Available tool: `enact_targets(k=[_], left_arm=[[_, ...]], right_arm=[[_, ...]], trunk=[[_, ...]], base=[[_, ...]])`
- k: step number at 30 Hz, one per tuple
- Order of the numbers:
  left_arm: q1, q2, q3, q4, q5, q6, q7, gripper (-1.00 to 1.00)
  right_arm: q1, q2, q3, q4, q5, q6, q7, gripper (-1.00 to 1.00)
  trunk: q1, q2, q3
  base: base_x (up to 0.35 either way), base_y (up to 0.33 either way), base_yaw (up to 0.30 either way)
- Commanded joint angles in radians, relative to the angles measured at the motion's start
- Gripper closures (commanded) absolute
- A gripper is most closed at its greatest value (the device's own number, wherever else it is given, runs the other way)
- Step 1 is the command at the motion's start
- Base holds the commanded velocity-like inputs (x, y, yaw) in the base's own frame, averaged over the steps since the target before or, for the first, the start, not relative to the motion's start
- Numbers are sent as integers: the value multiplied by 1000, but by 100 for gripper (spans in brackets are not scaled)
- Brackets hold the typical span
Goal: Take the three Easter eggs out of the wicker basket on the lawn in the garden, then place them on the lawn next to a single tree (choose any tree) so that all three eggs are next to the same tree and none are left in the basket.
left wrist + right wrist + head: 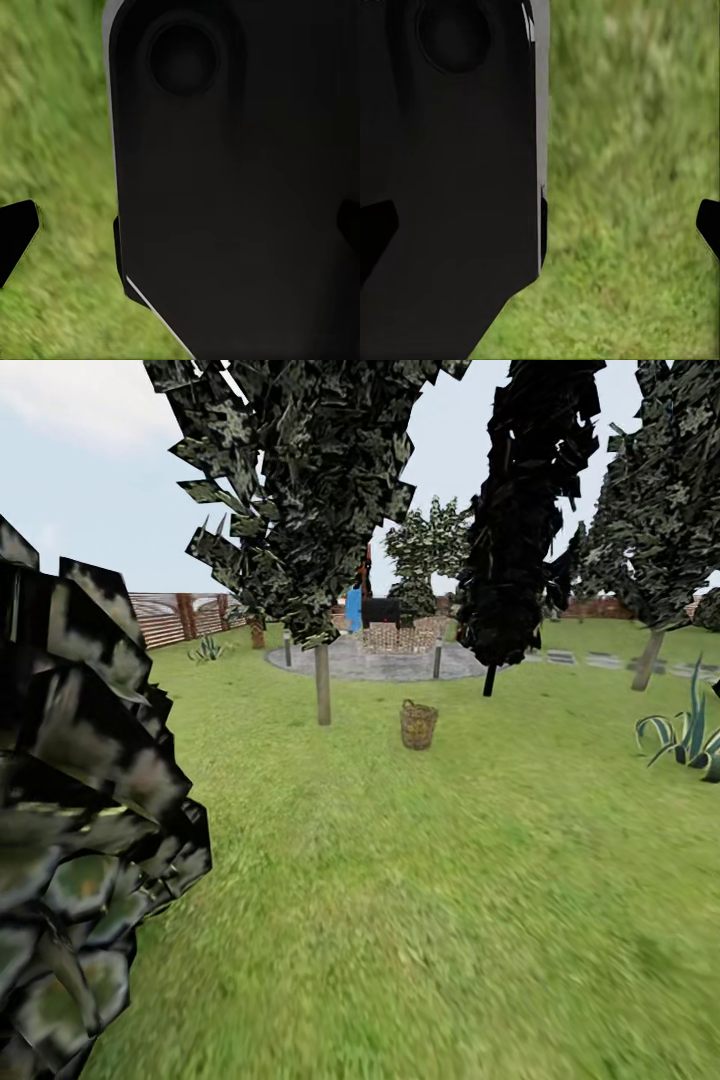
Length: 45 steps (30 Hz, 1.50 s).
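While wrists face grass, wicker basket (419, 724) ahead

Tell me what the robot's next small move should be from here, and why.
Probably drive forward across the bright green lawn toward the small brown wicker basket. It stands some way ahead, right of a tree with a straight pale trunk; the wrist views show grass beneath dark robot body, so neither tool looks within reach of it.

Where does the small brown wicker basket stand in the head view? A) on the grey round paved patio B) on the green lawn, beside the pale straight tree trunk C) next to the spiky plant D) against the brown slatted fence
B: the small brown wicker basket stands on the green lawn just right of the pale straight tree trunk, short of the grey round paved patio.
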Motion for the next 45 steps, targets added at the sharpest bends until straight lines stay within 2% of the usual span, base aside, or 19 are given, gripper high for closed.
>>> enact_targets(k=[1, 15, 28, 40, 45], left_arm=[[0, 0, 1, -2, 1, 1, -4, -100], [0, 0, 1, -2, 1, 1, -2, -100], [0, 0, 1, -2, 1, 1, -1, -100], [0, 0, 1, -2, 1, 1, -1, -100], [0, 0, 1, -2, 1, 1, -1, -100]], right_arm=[[0, 0, 0, 0, 0, 0, -1, -100], [0, 0, 2, 0, 4, -1, -1, -100], [0, 0, 2, 0, 1, -3, -1, -100], [0, 0, 2, 0, 3, -2, -1, -100], [0, 0, 2, 0, 4, -3, 0, -100]], trunk=[[1, 0, -1], [1, 0, -1], [1, 0, -1], [1, 0, -1], [1, 0, -1]], base=[[293, 215, 219], [301, 160, 55], [327, 3, -225], [327, 0, -27], [327, 0, -212]])
